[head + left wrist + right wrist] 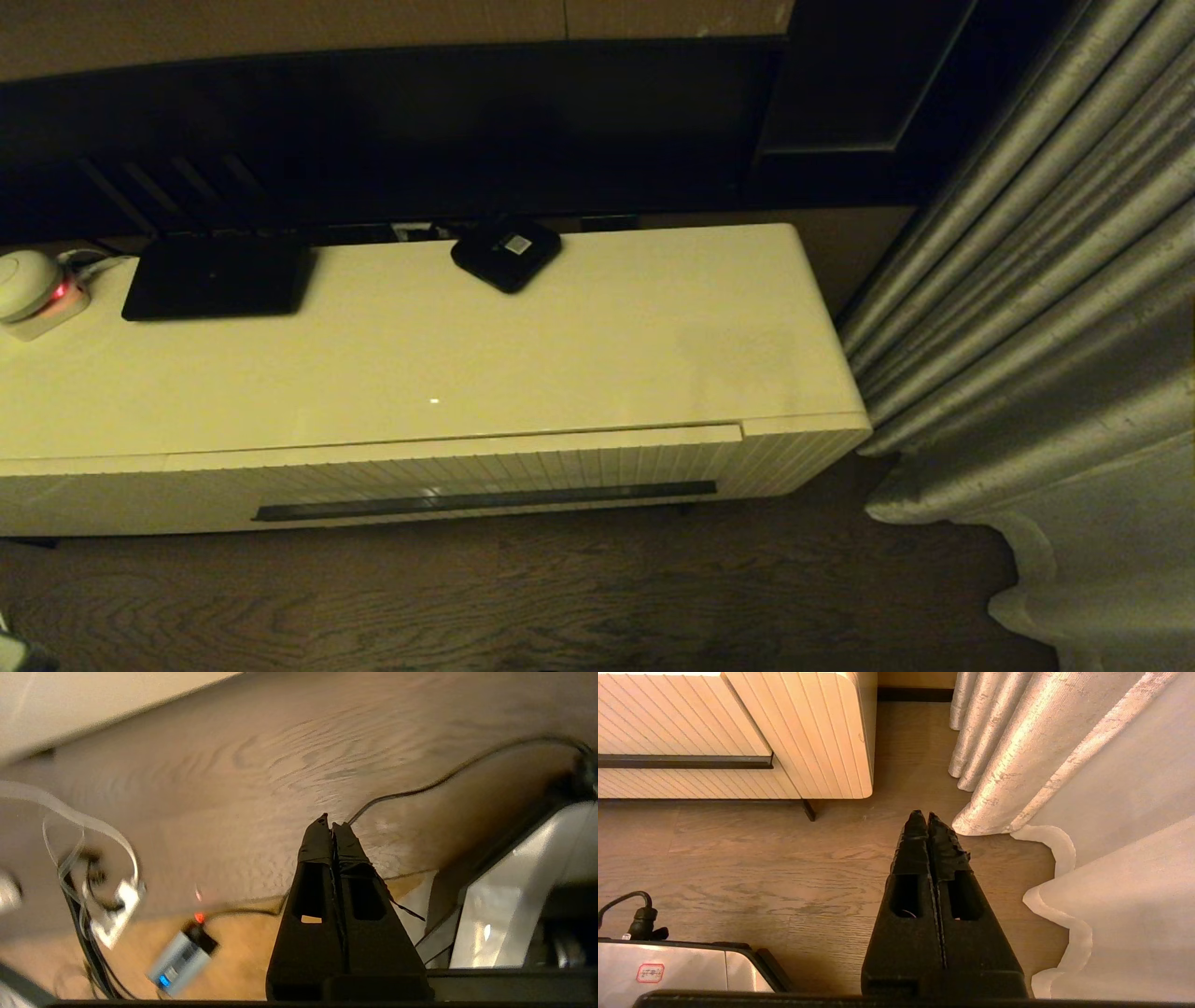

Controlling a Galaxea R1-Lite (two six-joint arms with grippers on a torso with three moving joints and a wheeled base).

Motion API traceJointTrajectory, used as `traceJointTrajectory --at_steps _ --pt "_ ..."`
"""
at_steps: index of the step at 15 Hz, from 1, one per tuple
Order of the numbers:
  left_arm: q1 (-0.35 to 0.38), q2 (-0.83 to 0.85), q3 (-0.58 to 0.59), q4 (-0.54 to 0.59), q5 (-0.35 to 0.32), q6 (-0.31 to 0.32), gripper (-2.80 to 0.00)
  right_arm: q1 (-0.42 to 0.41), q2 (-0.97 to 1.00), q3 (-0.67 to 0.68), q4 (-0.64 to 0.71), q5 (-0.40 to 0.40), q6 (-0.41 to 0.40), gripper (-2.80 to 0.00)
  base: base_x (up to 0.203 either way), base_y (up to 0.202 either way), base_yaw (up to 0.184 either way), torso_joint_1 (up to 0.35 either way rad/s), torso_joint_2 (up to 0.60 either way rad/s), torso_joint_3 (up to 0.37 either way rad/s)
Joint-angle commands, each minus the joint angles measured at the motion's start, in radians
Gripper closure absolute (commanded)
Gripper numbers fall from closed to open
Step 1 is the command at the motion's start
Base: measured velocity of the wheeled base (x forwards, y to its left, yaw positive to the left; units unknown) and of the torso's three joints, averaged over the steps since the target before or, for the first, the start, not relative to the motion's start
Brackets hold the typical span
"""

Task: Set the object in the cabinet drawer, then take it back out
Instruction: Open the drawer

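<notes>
The cabinet drawer [485, 471] is closed, its ribbed cream front and long dark handle slot [485, 501] facing me; its right end also shows in the right wrist view [682, 728]. The black folding umbrella is out of view. My left gripper [331, 823] hangs low over the wooden floor, shut with nothing between its fingers. My right gripper [923, 819] is also low over the floor, in front of the cabinet's right corner, shut and empty. Neither gripper appears in the head view.
On the cabinet top [597, 345] lie a flat black device [217, 278], a small black square box with a white label [506, 250] and a white plug unit with a red light [37, 289]. Grey curtains [1036, 308] hang at the right. Cables [84, 905] trail near the left gripper.
</notes>
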Motion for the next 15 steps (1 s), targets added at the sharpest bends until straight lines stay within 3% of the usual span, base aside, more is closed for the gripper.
traceJointTrajectory --at_steps 1,5,8,11,15 --pt "0.058 -0.037 0.010 0.020 0.036 -0.033 0.00 0.000 0.001 0.000 0.000 0.000 0.000 0.00 0.000 0.000 0.000 0.000 0.00 0.000" --pt "0.239 -0.070 0.039 0.034 0.099 -0.057 0.00 0.000 0.001 0.000 0.000 0.000 0.000 0.00 0.000 0.000 0.000 0.000 0.00 0.000" --pt "0.369 -0.081 -0.006 0.035 0.085 -0.044 0.00 0.000 0.001 0.000 0.000 0.000 0.000 0.00 0.000 0.000 0.000 0.000 0.00 0.000" --pt "0.437 -0.019 -0.088 0.028 0.025 0.079 0.00 0.000 0.001 0.000 0.000 0.000 0.000 0.00 0.000 0.000 0.000 0.000 0.00 0.000" --pt "0.463 0.130 -0.129 0.016 0.006 0.060 0.00 0.000 0.001 0.000 0.000 0.000 0.000 0.00 0.000 0.000 0.000 0.000 0.00 0.000"
